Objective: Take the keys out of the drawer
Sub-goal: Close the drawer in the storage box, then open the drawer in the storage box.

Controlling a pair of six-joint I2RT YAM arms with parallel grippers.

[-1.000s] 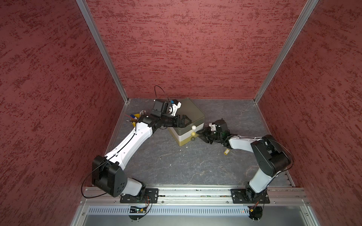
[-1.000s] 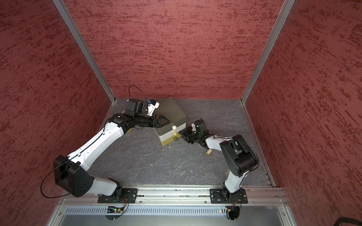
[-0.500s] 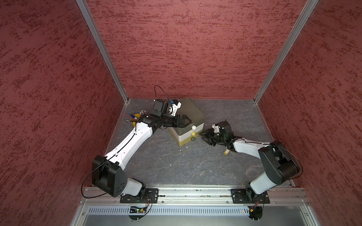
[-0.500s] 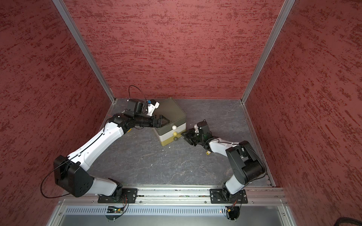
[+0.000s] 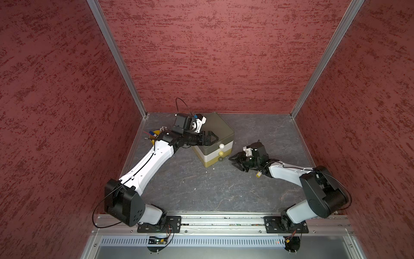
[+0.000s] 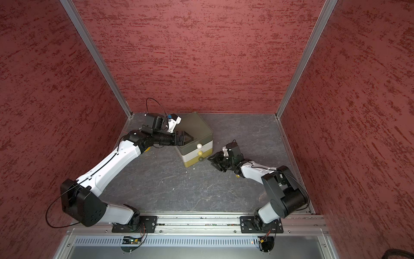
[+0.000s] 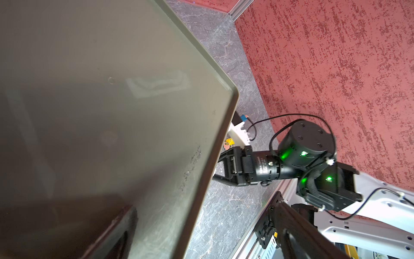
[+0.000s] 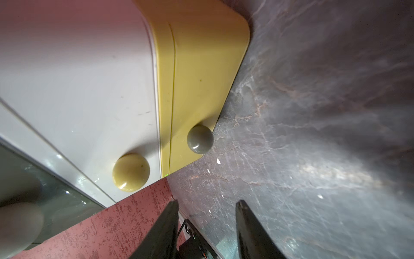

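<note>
The three-drawer chest (image 5: pixel 218 126) stands at the back with every drawer shut. The olive top drawer has a white knob (image 5: pixel 221 146), the white middle drawer (image 8: pixel 78 89) a yellow knob (image 8: pixel 131 172), and the yellow bottom drawer (image 8: pixel 201 67) an olive knob (image 8: pixel 200 139). A small yellow tag (image 5: pixel 258 175), seemingly one of the keys, lies on the floor under my right forearm; no other keys show. My left gripper (image 5: pixel 212 139) (image 7: pixel 201 208) rests open on the chest's top by its front edge. My right gripper (image 5: pixel 233 160) (image 8: pixel 207 203) is open and empty, low before the bottom knob without touching it.
A yellow holder (image 5: pixel 154 136) with pens stands in the back left corner behind my left arm. Red walls close in three sides, and the rail (image 5: pixel 224 220) runs along the near edge. Grey floor (image 5: pixel 201 190) lies bare in front of the chest.
My right arm's elbow has swung out toward the near right, and its gripper has shifted slightly nearer at the chest's front. The left arm has not moved.
</note>
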